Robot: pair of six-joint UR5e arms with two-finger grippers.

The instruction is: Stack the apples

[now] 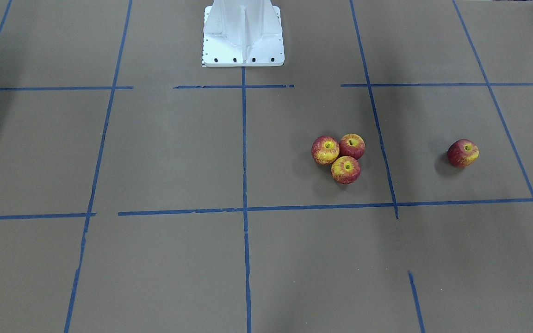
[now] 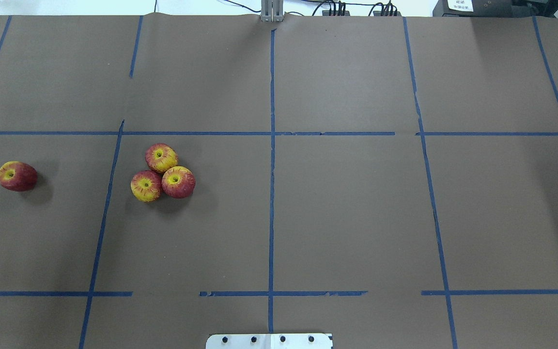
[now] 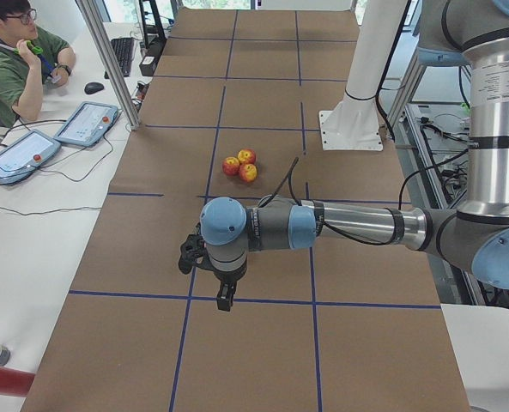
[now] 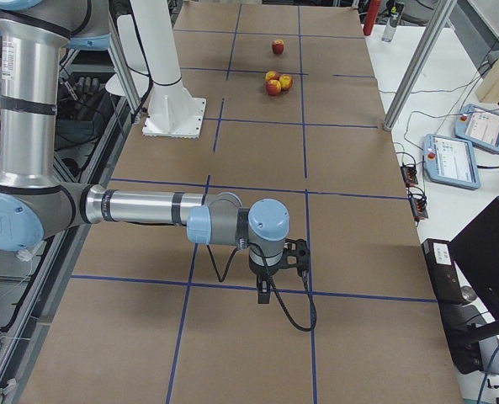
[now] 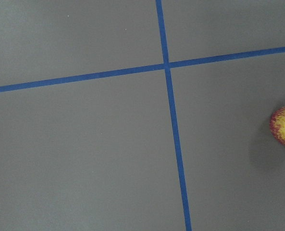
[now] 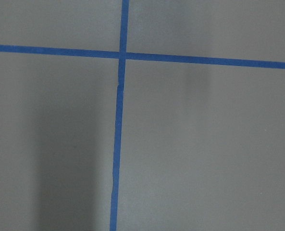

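Three apples (image 2: 166, 177) touch in a cluster on the table's (image 2: 356, 218) left half; a fourth apple (image 2: 17, 176) sits well apart, farther left. The left gripper (image 3: 224, 298) and right gripper (image 4: 265, 292) hang clear (finger spread cannot be told). If stacked, the glossy round fruit may roll off.

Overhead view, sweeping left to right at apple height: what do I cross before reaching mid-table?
lone apple → blue tape line → cluster of three touching apples → centre tape line
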